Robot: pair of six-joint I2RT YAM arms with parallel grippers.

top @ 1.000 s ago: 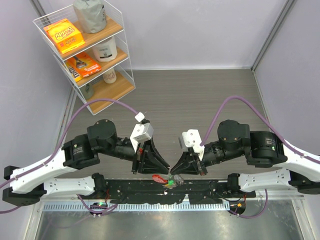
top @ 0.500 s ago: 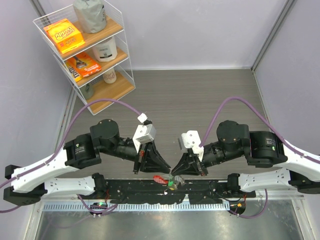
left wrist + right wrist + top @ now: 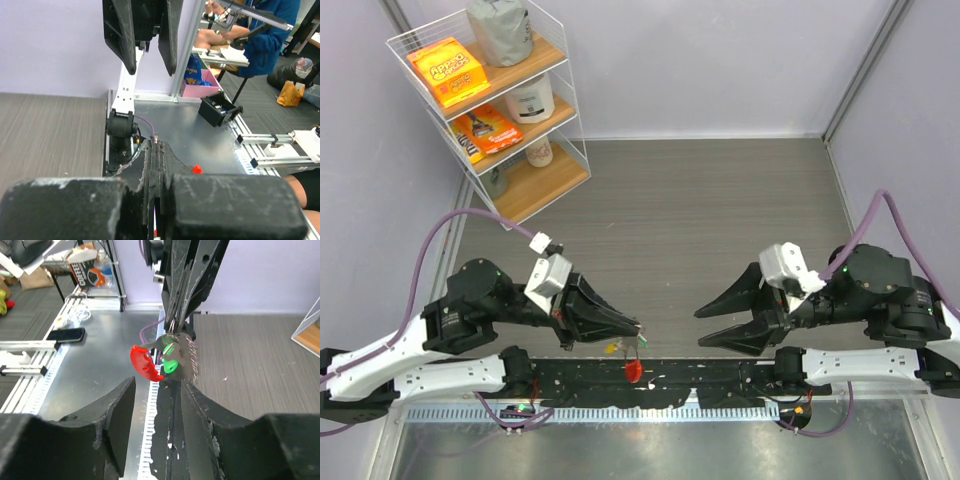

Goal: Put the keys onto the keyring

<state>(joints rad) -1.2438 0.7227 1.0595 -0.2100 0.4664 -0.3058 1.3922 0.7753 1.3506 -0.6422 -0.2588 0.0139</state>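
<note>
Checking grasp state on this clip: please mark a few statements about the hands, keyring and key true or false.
1. The left hand is shut on the keyring. True.
2. The right hand holds the green key. False: it is open and empty; the key hangs with the keyring.
3. The red key hangs in the air under the left hand. True.
4. The shelf stands at the far right. False: it is at the far left.

The arms have drawn apart. The right fingers (image 3: 732, 294) have spread and backed off right. The bunch of keys with coloured heads (image 3: 634, 371) now dangles from the pinched left fingers (image 3: 610, 322) alone.
</note>
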